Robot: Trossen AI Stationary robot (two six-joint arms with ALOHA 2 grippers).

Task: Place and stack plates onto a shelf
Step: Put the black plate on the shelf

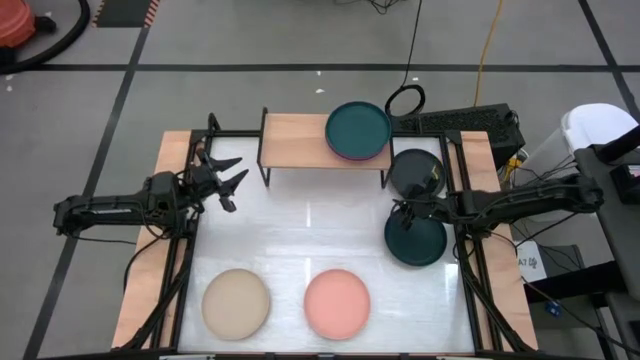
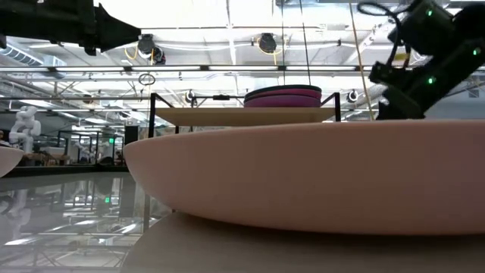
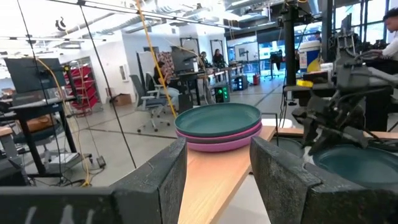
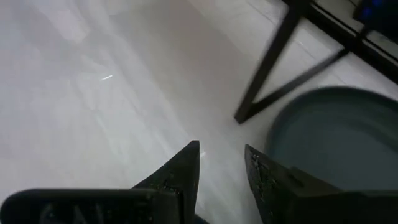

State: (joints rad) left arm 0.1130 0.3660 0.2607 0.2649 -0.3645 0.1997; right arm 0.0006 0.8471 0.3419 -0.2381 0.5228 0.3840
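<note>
The light-wood shelf (image 1: 300, 140) stands at the table's far side. On its right end is a stack of plates (image 1: 358, 131), (image 3: 219, 124), (image 2: 282, 96): dark teal on top, purple and magenta below. A dark grey plate (image 1: 415, 172) lies on the table right of the shelf, with a dark teal plate (image 1: 417, 243) nearer. The beige plate (image 1: 235, 303) and the salmon pink plate (image 1: 337, 303), (image 2: 303, 182) lie at the near edge. My left gripper (image 1: 228, 180), (image 3: 217, 155) hovers open left of the shelf. My right gripper (image 1: 403, 213), (image 4: 222, 152) is open with a narrow gap, above the table between the two dark plates.
The shelf's black leg (image 4: 273, 62) stands just beyond my right gripper, with a dark plate's rim (image 4: 329, 130) beside it. The shelf's left half is bare wood. The white table top (image 1: 310, 230) is bare in the middle. Wooden rails and black frames run along both table sides.
</note>
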